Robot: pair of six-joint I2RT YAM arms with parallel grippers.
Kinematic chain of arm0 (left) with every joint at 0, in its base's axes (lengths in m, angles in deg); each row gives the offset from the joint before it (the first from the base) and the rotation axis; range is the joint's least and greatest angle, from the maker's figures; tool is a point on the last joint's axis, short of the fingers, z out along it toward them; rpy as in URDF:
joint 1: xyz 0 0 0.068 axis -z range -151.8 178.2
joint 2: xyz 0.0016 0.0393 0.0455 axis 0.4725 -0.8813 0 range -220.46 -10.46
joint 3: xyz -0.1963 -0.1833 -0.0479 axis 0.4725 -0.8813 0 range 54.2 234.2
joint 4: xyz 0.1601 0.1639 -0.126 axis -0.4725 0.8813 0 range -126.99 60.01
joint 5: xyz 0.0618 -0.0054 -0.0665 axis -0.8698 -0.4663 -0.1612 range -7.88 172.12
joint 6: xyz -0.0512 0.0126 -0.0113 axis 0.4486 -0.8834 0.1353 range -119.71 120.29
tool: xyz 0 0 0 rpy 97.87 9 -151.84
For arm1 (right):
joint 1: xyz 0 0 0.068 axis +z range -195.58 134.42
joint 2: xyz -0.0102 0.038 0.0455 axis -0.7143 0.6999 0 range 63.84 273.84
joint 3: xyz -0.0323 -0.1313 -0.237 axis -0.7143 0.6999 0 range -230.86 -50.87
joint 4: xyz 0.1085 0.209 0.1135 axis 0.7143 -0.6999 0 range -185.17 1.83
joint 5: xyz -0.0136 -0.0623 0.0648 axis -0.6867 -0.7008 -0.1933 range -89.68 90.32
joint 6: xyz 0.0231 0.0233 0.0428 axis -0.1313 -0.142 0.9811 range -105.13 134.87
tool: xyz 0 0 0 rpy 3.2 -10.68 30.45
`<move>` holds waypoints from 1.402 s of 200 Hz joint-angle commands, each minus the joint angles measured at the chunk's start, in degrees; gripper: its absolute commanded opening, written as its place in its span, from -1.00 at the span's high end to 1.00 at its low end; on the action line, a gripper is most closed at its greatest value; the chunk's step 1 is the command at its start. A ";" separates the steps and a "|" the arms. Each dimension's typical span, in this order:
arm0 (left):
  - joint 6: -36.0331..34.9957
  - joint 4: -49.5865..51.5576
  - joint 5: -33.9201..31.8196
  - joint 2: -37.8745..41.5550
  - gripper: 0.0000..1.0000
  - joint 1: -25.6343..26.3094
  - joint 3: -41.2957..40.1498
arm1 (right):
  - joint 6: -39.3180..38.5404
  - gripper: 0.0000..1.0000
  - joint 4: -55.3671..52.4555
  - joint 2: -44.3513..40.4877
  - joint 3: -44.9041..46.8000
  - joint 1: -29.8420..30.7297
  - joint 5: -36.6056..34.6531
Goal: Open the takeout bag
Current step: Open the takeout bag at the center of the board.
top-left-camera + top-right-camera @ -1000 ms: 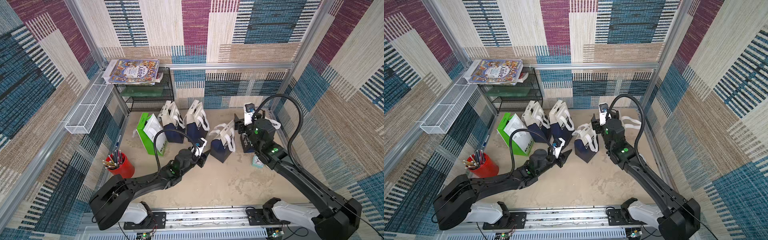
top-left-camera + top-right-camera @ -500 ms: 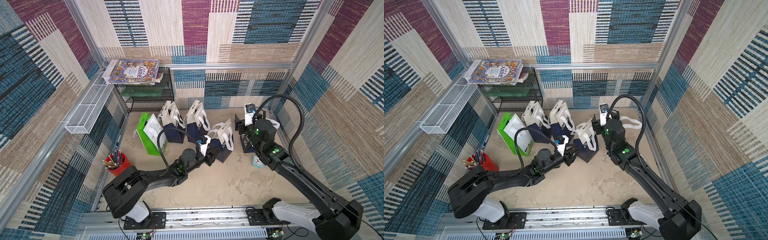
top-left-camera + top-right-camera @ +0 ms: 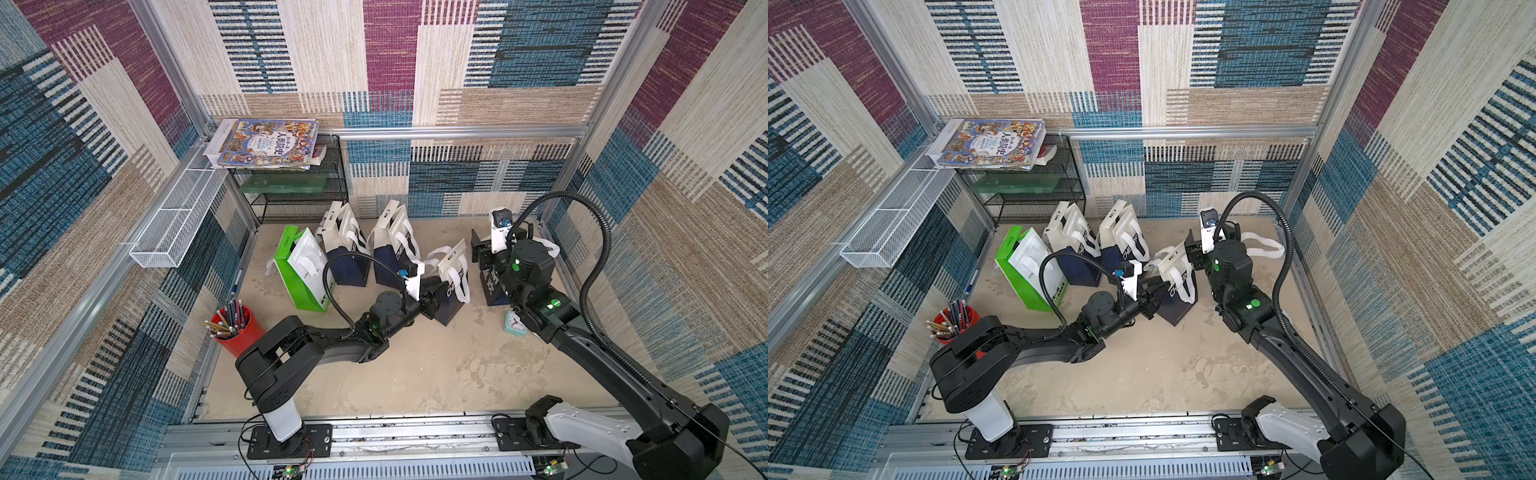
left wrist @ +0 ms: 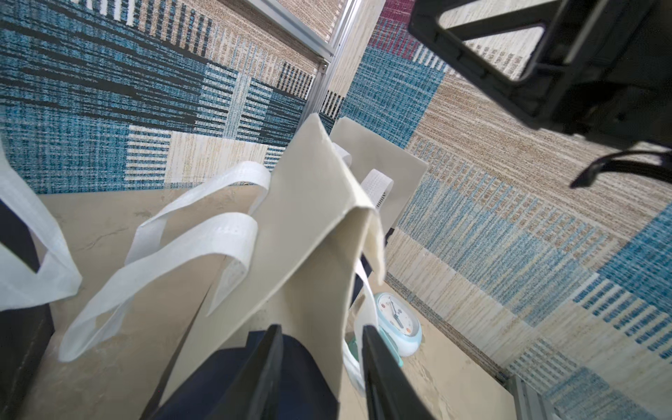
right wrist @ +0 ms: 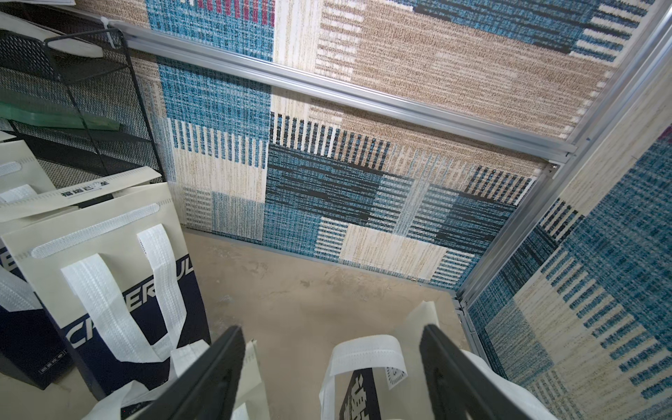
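A navy-and-cream paper bag is in my left wrist view. The takeout bag (image 4: 309,225) stands at centre frame, and my left gripper (image 4: 320,329) has its jaws on either side of the bag's upper wall. I cannot tell whether they pinch it. In both top views the bag sits just right of centre on the floor. My right gripper (image 5: 331,329) is released, jaws wide, above the white handle (image 5: 363,354) of a neighbouring bag (image 5: 358,392). A pale blue clock (image 3: 515,325) lies beside that arm. Farther back, a green bag (image 3: 303,270) stands left of centre, and a picture book (image 3: 266,143) tops the black shelf (image 3: 291,199) at upper left.
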 commanded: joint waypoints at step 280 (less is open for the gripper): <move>-1.70 -7.54 -4.40 -9.77 1.00 2.36 5.32 | -37.01 -0.70 30.92 -3.15 23.16 13.12 -3.35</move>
